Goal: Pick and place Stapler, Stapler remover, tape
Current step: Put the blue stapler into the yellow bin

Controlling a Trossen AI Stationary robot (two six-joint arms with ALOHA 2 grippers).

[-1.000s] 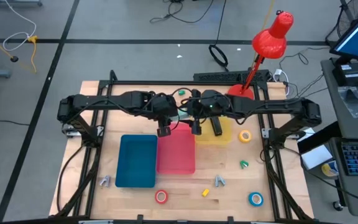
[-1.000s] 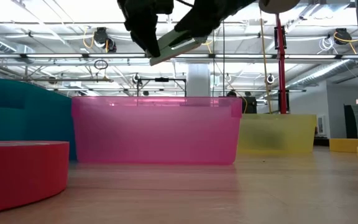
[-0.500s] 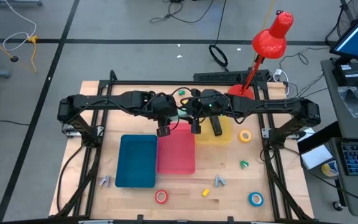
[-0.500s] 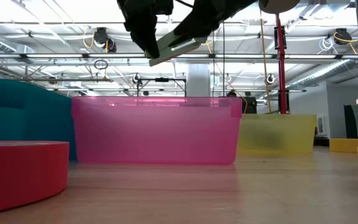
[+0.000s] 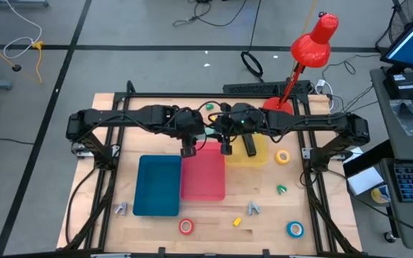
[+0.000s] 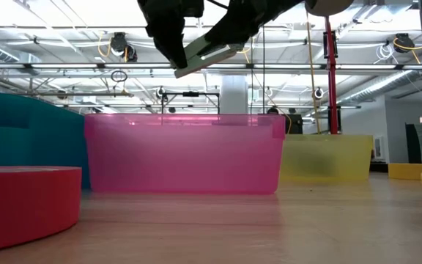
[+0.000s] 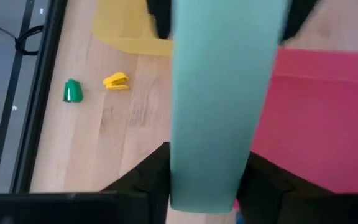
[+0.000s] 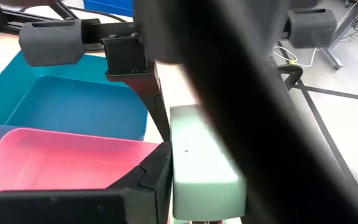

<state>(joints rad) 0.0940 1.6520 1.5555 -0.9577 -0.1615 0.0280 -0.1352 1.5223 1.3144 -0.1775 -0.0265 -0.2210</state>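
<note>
right gripper closed since a second ago | both arms above pink bin (image 5: 203, 175) far rim | left gripper (image 5: 188, 151) and right gripper (image 5: 226, 147) both pinching pale green stapler (image 6: 209, 53) held over it | judged: release one side before lowering | stapler ends cut off, handover direction unclear

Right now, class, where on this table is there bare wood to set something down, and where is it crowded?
Bare wood lies left of the blue bin, around the small grey item, and between the yellow tape roll and the blue tape roll. It is crowded at the middle, where both pincers, left and right, hang over the pink bin and yellow bin.
</note>
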